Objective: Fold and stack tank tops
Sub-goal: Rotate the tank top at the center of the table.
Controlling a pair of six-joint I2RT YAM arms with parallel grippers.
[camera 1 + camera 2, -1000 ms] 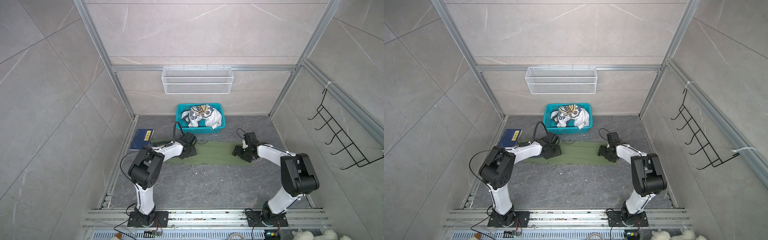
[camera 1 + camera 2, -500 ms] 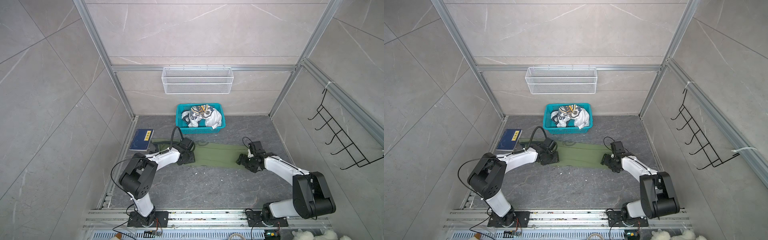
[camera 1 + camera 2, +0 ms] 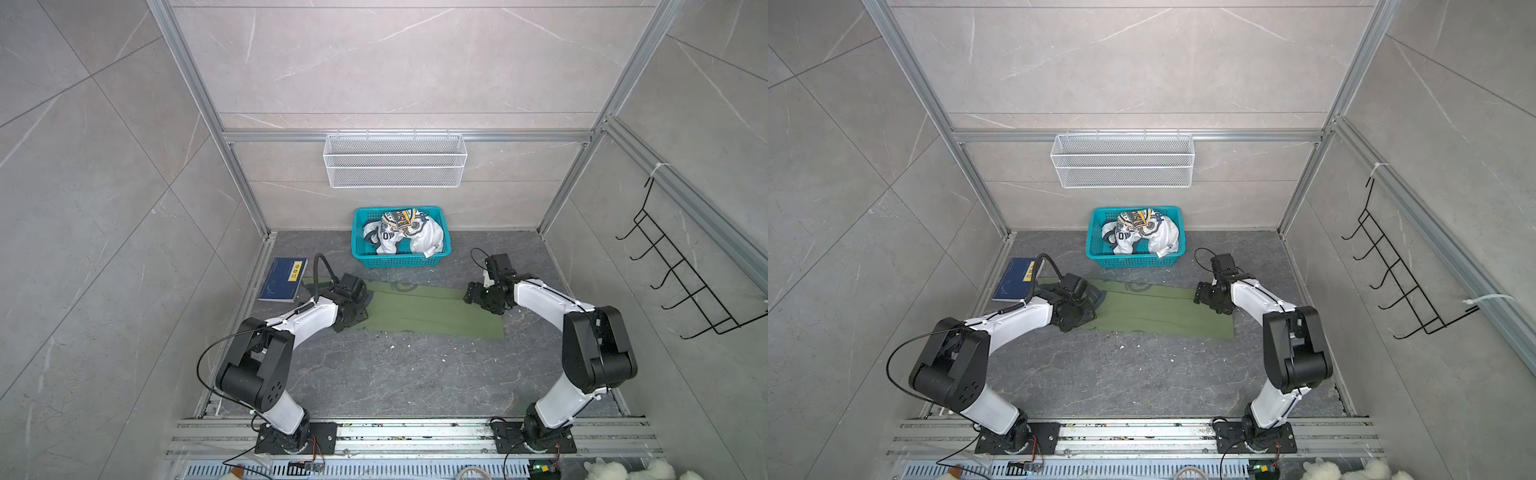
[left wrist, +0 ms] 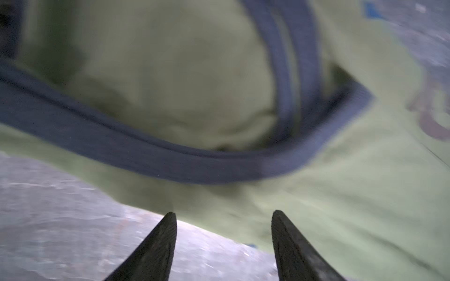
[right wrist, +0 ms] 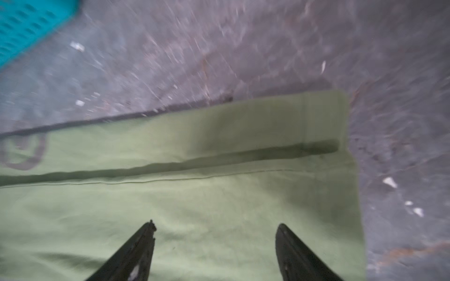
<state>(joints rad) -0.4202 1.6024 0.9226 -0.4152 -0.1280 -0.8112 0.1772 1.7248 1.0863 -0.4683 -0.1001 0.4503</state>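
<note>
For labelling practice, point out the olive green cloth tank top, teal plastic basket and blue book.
Olive green cloth tank top (image 3: 424,311): in a top view, its middle.
Teal plastic basket (image 3: 401,261): in a top view, front wall.
Blue book (image 3: 282,279): in a top view, cover centre.

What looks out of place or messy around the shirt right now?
White flecks litter the dark floor near the olive tank top, like debris. Its strap end is bunched before the open left claw, not flat. The white tank top lies crumpled in the teal basket.
</note>
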